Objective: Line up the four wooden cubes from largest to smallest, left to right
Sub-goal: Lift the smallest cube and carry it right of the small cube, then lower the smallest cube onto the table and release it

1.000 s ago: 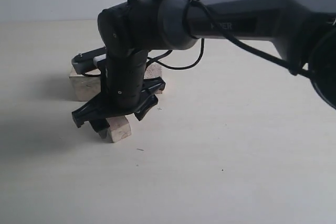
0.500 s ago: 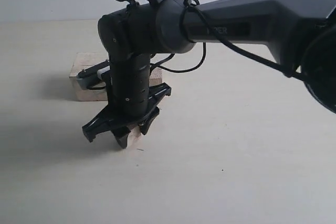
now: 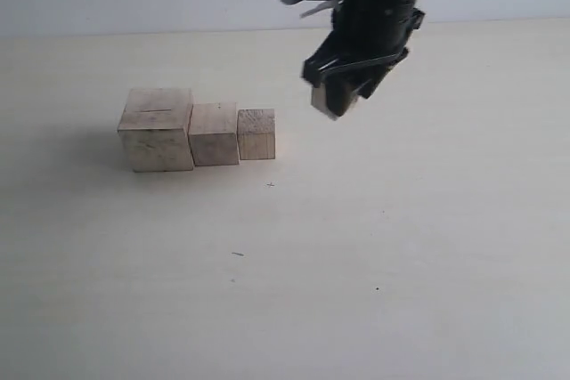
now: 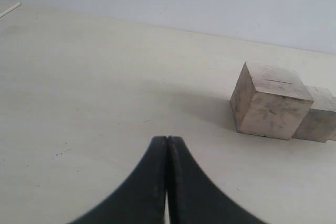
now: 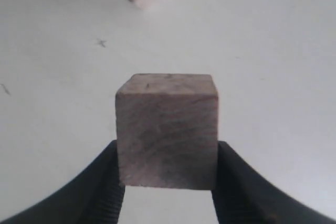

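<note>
Smallest cube [image 5: 167,140] clamped between your right pincer [image 3: 338,101] fingers, held above surface [image 3: 401,246]; pale wood, faint grain streaks.

The pale counter [image 3: 419,255] is carrying three cubes sitting in a touching row. In the exterior view the big cube [image 3: 157,129] is standing leftmost, the mid cube [image 3: 214,133] beside it, and the small cube [image 3: 256,133] rightmost. Dark specks [image 3: 238,254] are lying nearer the camera.
</note>
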You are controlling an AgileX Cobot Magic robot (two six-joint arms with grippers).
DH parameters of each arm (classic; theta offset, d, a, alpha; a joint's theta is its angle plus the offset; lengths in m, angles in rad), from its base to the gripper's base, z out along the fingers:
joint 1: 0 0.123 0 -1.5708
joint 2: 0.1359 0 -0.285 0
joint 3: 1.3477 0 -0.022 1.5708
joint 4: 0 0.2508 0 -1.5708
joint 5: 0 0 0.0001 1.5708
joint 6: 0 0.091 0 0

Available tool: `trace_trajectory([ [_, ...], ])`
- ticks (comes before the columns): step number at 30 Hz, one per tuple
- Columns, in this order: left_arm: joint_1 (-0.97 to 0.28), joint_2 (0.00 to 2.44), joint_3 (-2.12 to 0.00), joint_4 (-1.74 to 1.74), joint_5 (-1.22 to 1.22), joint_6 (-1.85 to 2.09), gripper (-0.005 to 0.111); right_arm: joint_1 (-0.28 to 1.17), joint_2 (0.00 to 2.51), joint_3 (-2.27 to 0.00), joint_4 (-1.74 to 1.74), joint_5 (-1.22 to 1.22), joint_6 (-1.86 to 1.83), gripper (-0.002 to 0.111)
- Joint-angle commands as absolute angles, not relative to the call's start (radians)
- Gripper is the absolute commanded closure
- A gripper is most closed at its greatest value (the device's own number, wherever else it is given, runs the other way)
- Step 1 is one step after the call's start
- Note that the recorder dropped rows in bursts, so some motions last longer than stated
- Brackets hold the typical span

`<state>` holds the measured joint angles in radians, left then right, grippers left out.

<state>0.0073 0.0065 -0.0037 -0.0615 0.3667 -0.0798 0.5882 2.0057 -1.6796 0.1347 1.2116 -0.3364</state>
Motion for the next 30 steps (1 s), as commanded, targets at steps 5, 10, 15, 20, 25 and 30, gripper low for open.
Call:
trace_trajectory([
  [5, 0.009, 0.000, 0.000, -0.067, 0.361, -0.077, 0.107, 0.419, 2.033, -1.685, 0.279, 1.069, -0.829, 0.108],
  [10, 0.009, 0.000, 0.000, -0.067, 0.361, -0.077, 0.107, 0.447, 2.103, -1.703, 0.285, 1.028, -1.053, 0.108],
  [15, 0.009, 0.000, 0.000, -0.067, 0.361, -0.077, 0.107, 0.486, 2.199, -1.750, 0.285, 1.026, -1.140, 0.108],
  [20, 0.009, 0.000, 0.000, -0.067, 0.361, -0.077, 0.107, 0.525, 2.274, -1.780, 0.285, 1.044, -1.171, 0.108],
  [25, 0.009, 0.000, 0.000, -0.067, 0.361, -0.077, 0.107, 0.541, 2.332, -1.802, 0.285, 1.041, -1.182, 0.108],
  [30, 0.009, 0.000, 0.000, -0.067, 0.361, -0.077, 0.107, 0.547, 2.352, -1.804, 0.289, 0.994, -1.182, 0.108],
])
